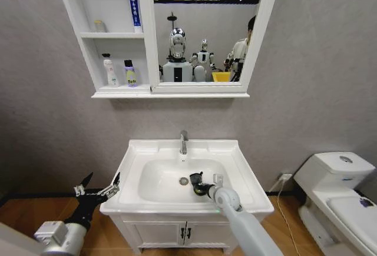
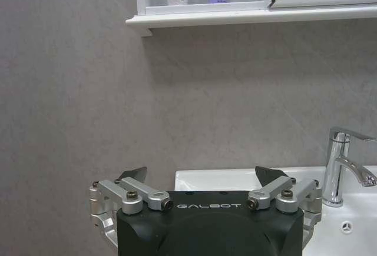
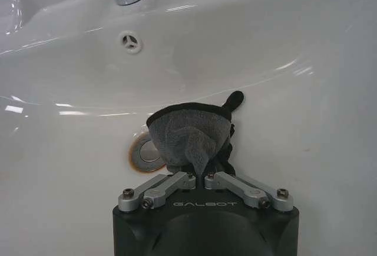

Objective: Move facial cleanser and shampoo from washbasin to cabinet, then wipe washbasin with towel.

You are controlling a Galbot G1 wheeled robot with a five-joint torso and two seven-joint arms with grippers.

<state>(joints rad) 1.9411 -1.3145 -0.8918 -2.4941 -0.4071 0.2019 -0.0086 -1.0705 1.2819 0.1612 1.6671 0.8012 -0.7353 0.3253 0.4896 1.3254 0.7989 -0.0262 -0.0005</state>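
Observation:
The white washbasin (image 1: 136, 153) stands below the cabinet (image 1: 88, 35). My right gripper (image 1: 200, 184) is down inside the bowl, shut on the dark grey towel (image 3: 188, 129), which rests on the porcelain just beside the metal drain (image 3: 141, 153). A white bottle (image 1: 110, 72) and a purple-and-yellow bottle (image 1: 130, 75) stand on the cabinet's lowest shelf; I cannot tell which is the shampoo and which the facial cleanser. My left gripper (image 1: 97, 185) hangs open and holds nothing, left of the basin's rim (image 2: 224, 179).
The chrome faucet (image 1: 184, 141) rises at the basin's back edge. A blue tube (image 1: 134, 0) stands on an upper shelf beside the mirror (image 1: 206, 26). A white toilet (image 1: 339, 191) sits at the right. The low vanity doors (image 1: 185, 232) are below the basin.

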